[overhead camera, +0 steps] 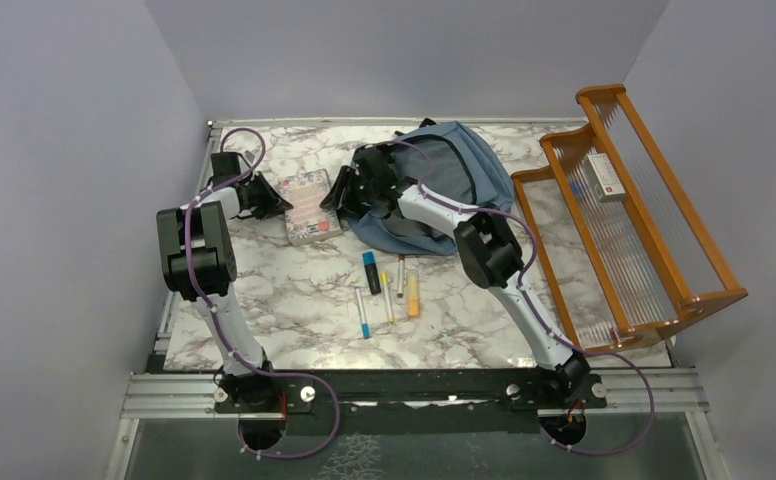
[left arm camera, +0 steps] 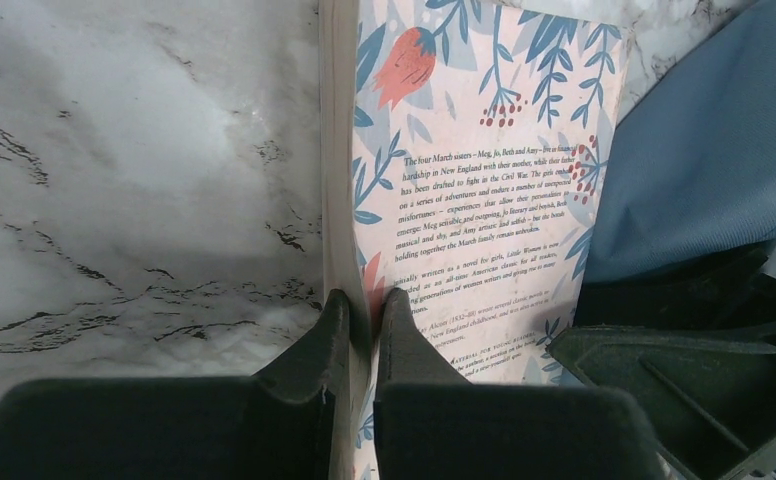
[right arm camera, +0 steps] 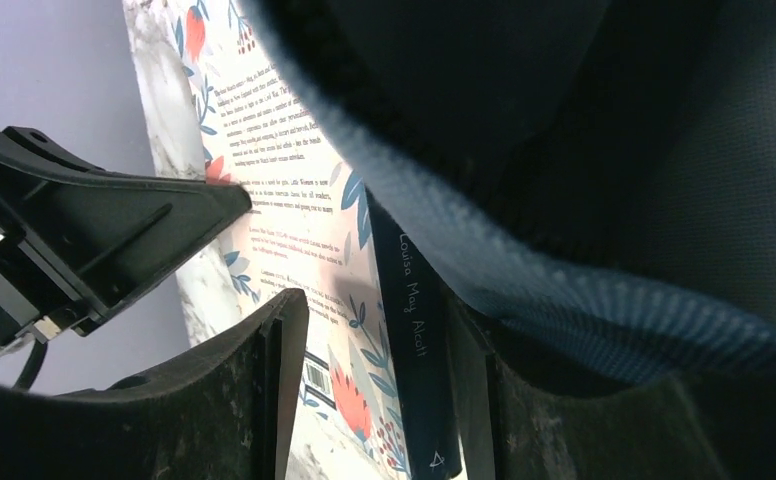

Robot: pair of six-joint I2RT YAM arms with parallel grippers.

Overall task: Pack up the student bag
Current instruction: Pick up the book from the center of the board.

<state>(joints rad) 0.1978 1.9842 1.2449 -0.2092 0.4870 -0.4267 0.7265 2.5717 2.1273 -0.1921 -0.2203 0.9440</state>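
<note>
The student bag (overhead camera: 454,170) lies at the back of the table, dusty blue with its mouth facing left. A floral-covered book (overhead camera: 309,208) lies just left of it. My left gripper (overhead camera: 276,203) is shut on the book's left edge; in the left wrist view its fingertips (left arm camera: 367,305) pinch the book (left arm camera: 484,180), with the bag (left arm camera: 704,170) at the right. My right gripper (overhead camera: 342,192) sits at the bag's mouth, open. In the right wrist view its jaws (right arm camera: 379,310) stand apart. The bag's rim (right arm camera: 584,300) drapes over the right finger and the book's dark spine (right arm camera: 414,340) shows between the fingers.
Several pens and markers (overhead camera: 389,290) lie in the middle of the marble table, among them an orange highlighter (overhead camera: 413,295) and a blue pen (overhead camera: 363,313). An orange wooden rack (overhead camera: 624,220) with a small white box (overhead camera: 604,177) stands at the right. Grey walls close in the sides.
</note>
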